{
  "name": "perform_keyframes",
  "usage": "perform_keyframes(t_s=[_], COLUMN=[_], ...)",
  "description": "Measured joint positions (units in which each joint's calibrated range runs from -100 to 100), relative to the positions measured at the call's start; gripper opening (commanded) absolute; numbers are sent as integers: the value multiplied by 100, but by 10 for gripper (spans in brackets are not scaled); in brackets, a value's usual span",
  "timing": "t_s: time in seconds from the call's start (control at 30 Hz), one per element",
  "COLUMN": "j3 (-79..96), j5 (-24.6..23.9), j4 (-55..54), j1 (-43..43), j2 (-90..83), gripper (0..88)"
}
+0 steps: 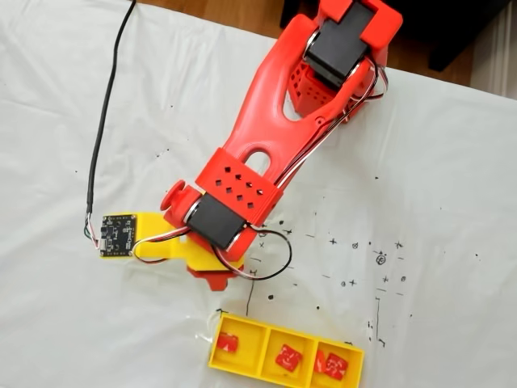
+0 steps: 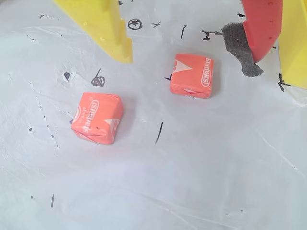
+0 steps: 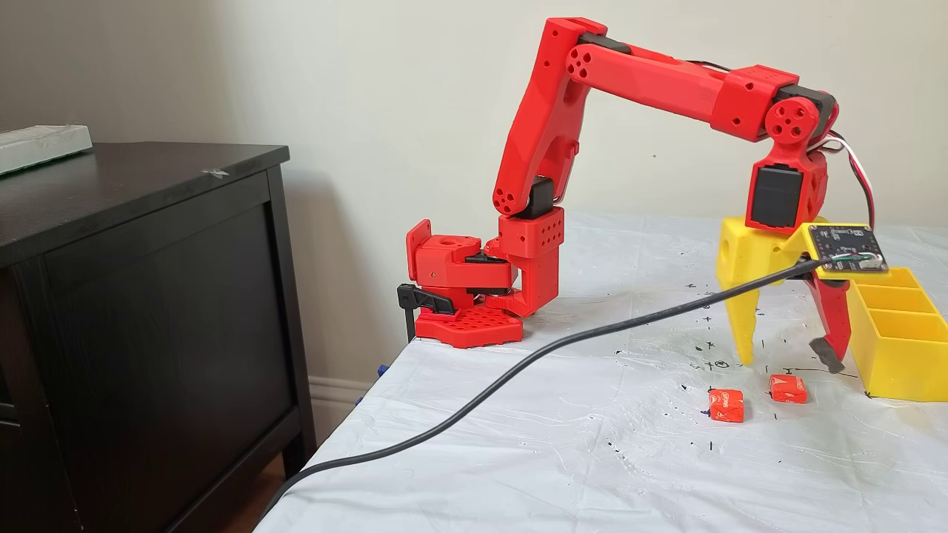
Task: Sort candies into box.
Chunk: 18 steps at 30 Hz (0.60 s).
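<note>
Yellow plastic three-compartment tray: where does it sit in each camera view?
In a fixed view: the yellow plastic three-compartment tray is at bottom centre.
Wrist view: right edge, likely its corner.
In a fixed view: far right.
Shared landmark: the pincer's red finger beside it.

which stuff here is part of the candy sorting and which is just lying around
Part of the job:
- two loose Starburst candies on the table
- yellow three-compartment tray
- four candies already in the tray, two of them in the right compartment
- the hand, open above the loose candies

Just lying about:
- black cable
- black dresser
</note>
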Motion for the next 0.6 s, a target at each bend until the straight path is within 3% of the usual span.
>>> perform_keyframes(t_s=[0.6], j3=[-26], j5=[0], j4=[-133], j1=[-33], j2=[178], gripper=[287])
